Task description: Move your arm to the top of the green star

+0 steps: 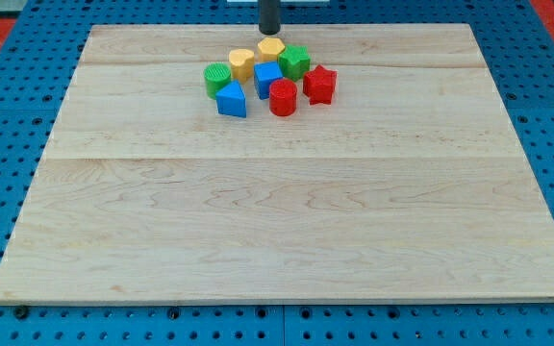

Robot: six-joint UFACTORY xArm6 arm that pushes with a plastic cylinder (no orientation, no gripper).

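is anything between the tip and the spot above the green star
Nothing visible blocks it. My tip sits at the view's top, just above the yellow block. The green star lies just right of that yellow block, and the bare board above the star is open, so a short slide rightward looks free.

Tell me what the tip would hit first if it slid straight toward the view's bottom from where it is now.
Probably the yellow block, directly below my tip at the cluster's top edge; depth is hard to judge.
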